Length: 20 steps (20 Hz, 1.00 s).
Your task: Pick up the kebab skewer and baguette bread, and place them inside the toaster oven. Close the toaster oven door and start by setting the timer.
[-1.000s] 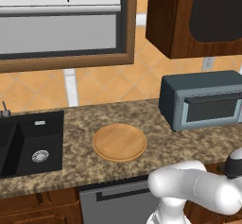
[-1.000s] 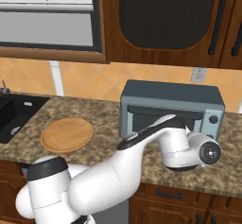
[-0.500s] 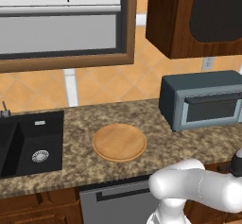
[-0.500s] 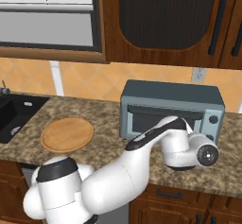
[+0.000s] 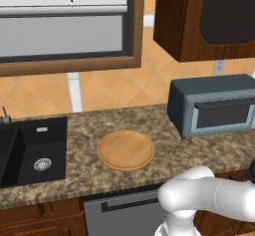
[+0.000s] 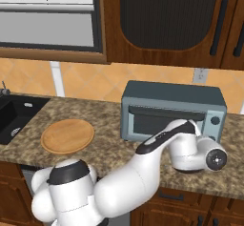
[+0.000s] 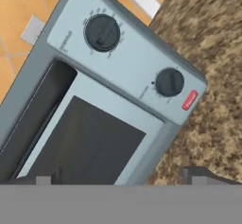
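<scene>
Facing the toaster oven [image 7: 108,105] at close range, the end effector [image 7: 120,176] stands with its jaws spread wide and pinches nothing; its two fingertips [image 7: 201,175] rise at the bottom edge of the hand view. Over the last second the arm has swung slightly further right in front of the oven, while the base has not moved. The toaster oven door [image 6: 164,122] appears shut in the right base view, centre right. Two dials sit on the control panel: the larger dial [image 7: 102,33] at upper centre, the smaller dial [image 7: 169,81] at centre right. A round wooden plate [image 5: 125,149] lies bare on the worktop [image 5: 84,135]. Judgement: loading and closing appear done; setting the timer remains.
</scene>
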{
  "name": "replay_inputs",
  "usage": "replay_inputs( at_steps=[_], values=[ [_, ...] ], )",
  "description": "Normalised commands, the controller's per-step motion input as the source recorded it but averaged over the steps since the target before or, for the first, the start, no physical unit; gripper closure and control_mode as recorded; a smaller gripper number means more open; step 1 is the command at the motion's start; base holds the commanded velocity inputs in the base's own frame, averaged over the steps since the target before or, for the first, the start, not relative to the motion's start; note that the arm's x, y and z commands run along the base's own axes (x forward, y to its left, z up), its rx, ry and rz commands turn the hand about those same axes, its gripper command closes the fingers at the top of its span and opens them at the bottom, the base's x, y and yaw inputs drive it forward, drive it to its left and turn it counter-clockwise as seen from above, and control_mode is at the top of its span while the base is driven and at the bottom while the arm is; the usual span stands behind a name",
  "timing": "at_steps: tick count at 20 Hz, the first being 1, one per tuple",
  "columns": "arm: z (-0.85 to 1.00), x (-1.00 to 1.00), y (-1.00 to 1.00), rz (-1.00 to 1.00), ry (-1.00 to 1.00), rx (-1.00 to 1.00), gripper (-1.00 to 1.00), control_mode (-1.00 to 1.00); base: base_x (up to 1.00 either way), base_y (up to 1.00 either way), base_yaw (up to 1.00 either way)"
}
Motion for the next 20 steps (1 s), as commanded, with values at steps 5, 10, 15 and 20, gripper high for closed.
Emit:
replay_inputs(
  at_steps=[5, 10, 15, 20],
  values=[
    [-0.04, 0.0, -0.04, 0.0, -0.04, 0.11, -1.0, -1.0, 0.0, 0.0, 0.0],
    [-0.18, 0.04, -0.04, 0.0, -0.1, 0.07, -1.0, -1.0, 0.0, 0.0, 0.0],
    [-0.15, 0.15, -0.03, 0.0, -0.13, 0.02, -1.0, -1.0, 0.0, 0.0, 0.0],
    [0.0, 0.23, -0.15, -0.11, -0.07, -0.01, -1.0, -1.0, 0.0, 0.0, 0.0]
  ],
)
